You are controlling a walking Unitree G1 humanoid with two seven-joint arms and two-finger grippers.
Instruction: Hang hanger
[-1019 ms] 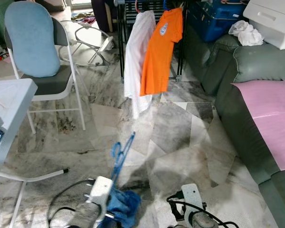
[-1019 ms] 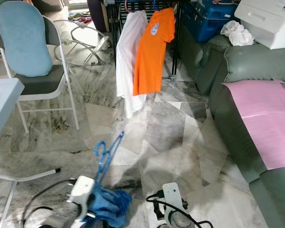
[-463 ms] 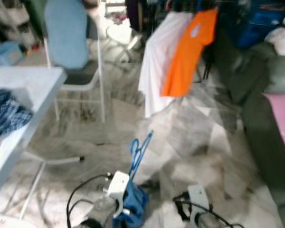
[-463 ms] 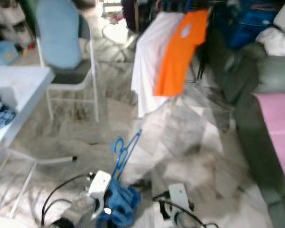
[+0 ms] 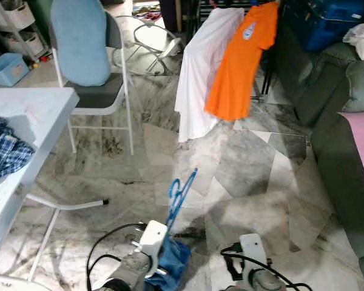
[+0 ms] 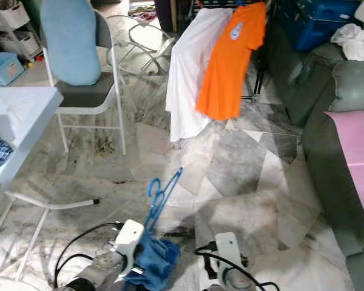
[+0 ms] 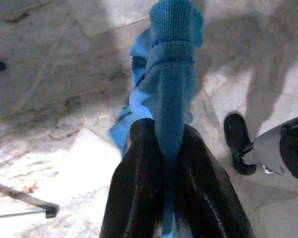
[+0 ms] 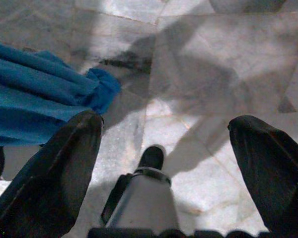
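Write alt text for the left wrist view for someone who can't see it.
The left gripper has its two black fingers shut on a blue garment on a blue hanger, held above a grey marble floor. To one side, part of the robot's own body and its shadow show over the tiles.

Head stereo pair looks forward and down from standing height, both eyes sharing the marble floor (image 5: 249, 176), folding chair (image 5: 88, 60) and the orange shirt (image 6: 230, 57) farther off. Each wrist cam sits tight behind its own jaws, aimed down at that same floor, very close.
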